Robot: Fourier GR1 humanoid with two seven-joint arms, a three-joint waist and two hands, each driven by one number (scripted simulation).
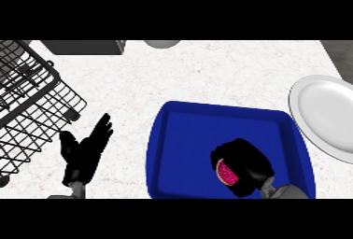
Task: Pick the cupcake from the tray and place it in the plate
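A blue tray (179, 140) lies on the counter at centre right. Over its lower right part my right hand (244, 163) is curled round the cupcake (226, 173), of which only a pink speckled side shows below the fingers. A white plate (324, 112) sits at the right edge, just beyond the tray's right rim. My left hand (84, 149) rests open to the left of the tray, fingers pointing up.
A black wire dish rack (31, 102) fills the left side. A dark grey box (86, 45) and a grey round object (162, 43) stand at the counter's far edge. The counter's right corner shows at the upper right.
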